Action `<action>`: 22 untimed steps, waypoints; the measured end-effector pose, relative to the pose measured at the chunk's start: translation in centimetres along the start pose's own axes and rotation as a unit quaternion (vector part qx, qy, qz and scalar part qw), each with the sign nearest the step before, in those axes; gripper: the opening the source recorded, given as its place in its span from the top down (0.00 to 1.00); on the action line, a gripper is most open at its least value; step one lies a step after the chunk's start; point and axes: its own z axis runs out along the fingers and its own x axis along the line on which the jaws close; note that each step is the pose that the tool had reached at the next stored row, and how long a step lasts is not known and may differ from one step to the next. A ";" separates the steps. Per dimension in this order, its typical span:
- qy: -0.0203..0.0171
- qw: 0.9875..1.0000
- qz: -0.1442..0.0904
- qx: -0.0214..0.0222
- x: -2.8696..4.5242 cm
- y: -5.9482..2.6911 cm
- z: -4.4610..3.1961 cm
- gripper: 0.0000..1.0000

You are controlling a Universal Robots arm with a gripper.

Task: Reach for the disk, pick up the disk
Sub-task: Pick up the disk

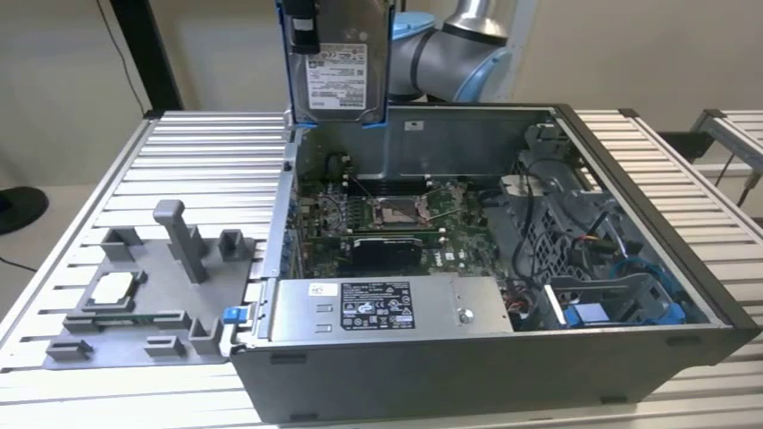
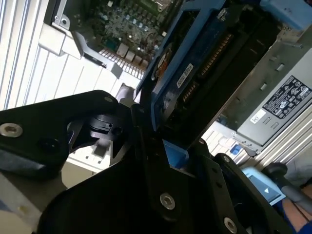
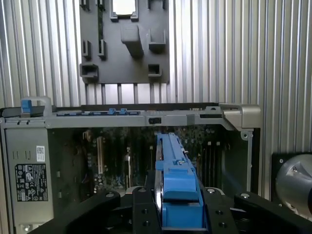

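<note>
Grip was on: we saw the claw (image 3: 180, 207) clamped across the disk (image 1: 342, 67), hanging long axis vertical at the exterior view's top centre, above the case (image 1: 477, 375).

A plain beige wall (image 1: 71, 54) stands behind a counter (image 1: 203, 143) of ribbed silver slats. A black post (image 1: 149, 54) rises at its back corner on the exterior view's left. A second slatted counter (image 1: 730, 134) sits near, on the exterior view's right. The light is soft and even.
</note>
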 end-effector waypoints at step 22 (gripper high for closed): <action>0.000 1.000 0.000 0.000 -0.29 -5.95 0.11 1.00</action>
